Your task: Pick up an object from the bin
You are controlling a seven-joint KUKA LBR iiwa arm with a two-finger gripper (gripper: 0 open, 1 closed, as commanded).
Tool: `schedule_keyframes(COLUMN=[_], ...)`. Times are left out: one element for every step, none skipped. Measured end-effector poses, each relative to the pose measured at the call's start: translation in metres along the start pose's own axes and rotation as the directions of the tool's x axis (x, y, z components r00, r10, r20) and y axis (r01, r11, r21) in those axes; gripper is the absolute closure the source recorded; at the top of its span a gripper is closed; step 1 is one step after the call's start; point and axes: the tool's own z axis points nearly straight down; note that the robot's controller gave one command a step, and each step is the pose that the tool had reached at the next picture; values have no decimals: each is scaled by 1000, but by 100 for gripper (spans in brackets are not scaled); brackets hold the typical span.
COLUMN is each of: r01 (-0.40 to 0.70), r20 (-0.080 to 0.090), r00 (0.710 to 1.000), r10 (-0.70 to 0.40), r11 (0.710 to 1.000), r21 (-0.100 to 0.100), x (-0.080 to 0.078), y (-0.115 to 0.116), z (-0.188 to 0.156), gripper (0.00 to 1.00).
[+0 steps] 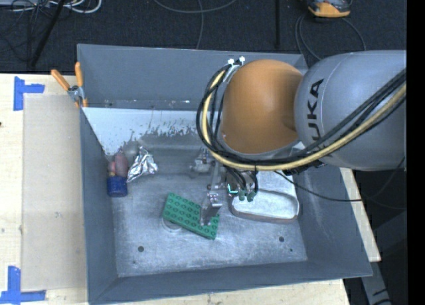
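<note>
Where your gripper (211,208) hung: over the green studded plate (185,211), lower centre, likely to grasp it.
Claw: you could not tell open or closed.

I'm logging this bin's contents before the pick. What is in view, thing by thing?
bin: one, grey metal, middle of the view
studded plate: one, green, flat on the bin floor, centre front
crumpled foil: one, silver, left rear of the floor
small block: one, blue, at the left wall, front-left of the foil
lump: one, dull pink, just behind the blue block; kind unclear
oval dish: one, pale grey, right of the plate, partly under the arm
arm: one, grey with orange cover and cables, entering from the right
claw: one, over the plate's right end
</note>
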Motion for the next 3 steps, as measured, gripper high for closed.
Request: schedule_keyframes(r01=[-106, -303, -540], r20=[10, 7, 5], r00=[994, 953, 842], r10=[106, 303, 540], r11=[994, 953, 842], r21=[-3, -3, -4], x=[-4, 4, 3], y=[-11, -25, -25], z=[136, 105, 98], gripper=[0, 0, 0])
